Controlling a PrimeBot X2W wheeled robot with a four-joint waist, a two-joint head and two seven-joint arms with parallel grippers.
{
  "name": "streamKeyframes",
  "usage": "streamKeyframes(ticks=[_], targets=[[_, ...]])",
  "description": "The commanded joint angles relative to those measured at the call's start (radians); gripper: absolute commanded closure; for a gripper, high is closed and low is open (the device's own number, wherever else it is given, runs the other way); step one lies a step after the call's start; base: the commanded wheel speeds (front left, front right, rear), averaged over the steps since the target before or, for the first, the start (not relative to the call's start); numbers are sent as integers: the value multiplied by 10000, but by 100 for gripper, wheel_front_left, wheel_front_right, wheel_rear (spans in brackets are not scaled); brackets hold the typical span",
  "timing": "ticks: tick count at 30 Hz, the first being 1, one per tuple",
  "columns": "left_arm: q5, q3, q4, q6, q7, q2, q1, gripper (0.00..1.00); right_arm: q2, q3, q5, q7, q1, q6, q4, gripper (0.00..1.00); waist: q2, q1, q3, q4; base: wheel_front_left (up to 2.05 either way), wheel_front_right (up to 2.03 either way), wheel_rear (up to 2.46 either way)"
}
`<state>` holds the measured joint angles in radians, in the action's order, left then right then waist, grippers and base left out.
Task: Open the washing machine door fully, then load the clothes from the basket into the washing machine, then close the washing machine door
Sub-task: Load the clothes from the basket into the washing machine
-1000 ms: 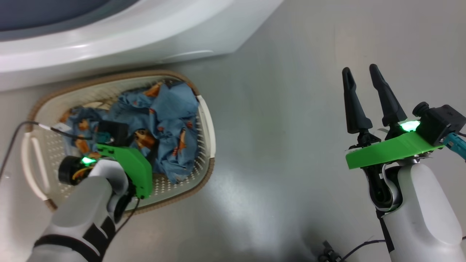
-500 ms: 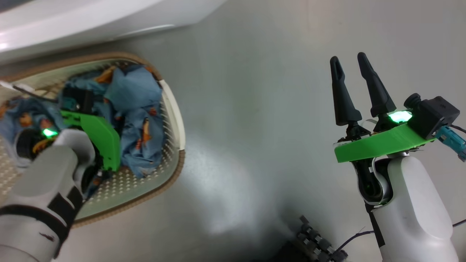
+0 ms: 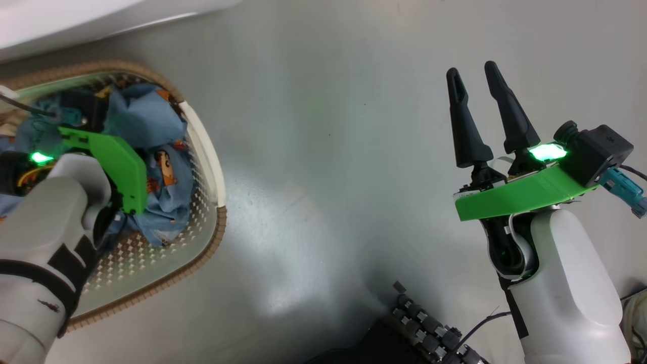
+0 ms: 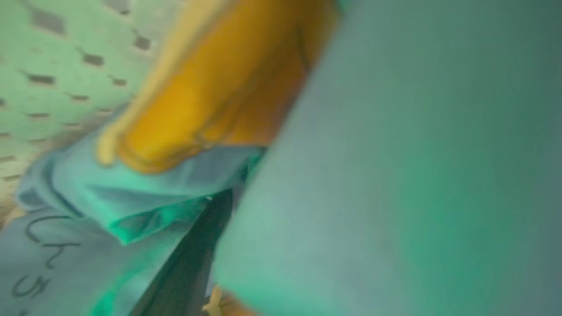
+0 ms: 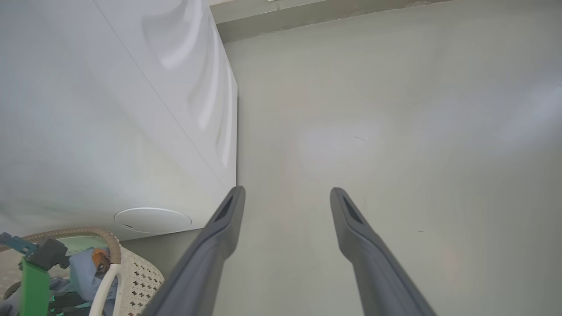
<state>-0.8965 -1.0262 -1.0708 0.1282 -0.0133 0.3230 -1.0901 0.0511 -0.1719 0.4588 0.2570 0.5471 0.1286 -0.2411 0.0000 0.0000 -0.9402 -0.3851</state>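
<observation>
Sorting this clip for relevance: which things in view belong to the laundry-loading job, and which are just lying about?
Belong to the job:
- the clothes
- the basket holding them
- the washing machine

Just lying about:
- a dark ribbed object on the floor, at the bottom edge of the head view

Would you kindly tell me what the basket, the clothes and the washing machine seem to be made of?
The basket: matte cream plastic, judging by its moulded perforations, with a brown woven-look rim. The clothes: soft fabric, creased and printed. The washing machine: glossy white panels, painted metal or plastic.
</observation>
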Motion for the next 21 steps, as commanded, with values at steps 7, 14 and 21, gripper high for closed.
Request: streamKeyframes(ticks=[7, 14, 21], targets=[[-540, -515, 211, 25, 31, 132, 119, 100, -7, -131, 150, 48, -256, 21, 201, 0, 0, 0, 48, -35, 0, 0, 0], [-1211, -841, 310, 25, -305, 117, 313, 100, -8, -96, 125, 48, -211, 21, 162, 0, 0, 0, 530, 183, 0, 0, 0], [-2112, -871, 564, 25, -1097, 81, 1010, 100, -8, 15, -2, 48, -269, 21, 71, 0, 0, 0, 1369, 443, 0, 0, 0]])
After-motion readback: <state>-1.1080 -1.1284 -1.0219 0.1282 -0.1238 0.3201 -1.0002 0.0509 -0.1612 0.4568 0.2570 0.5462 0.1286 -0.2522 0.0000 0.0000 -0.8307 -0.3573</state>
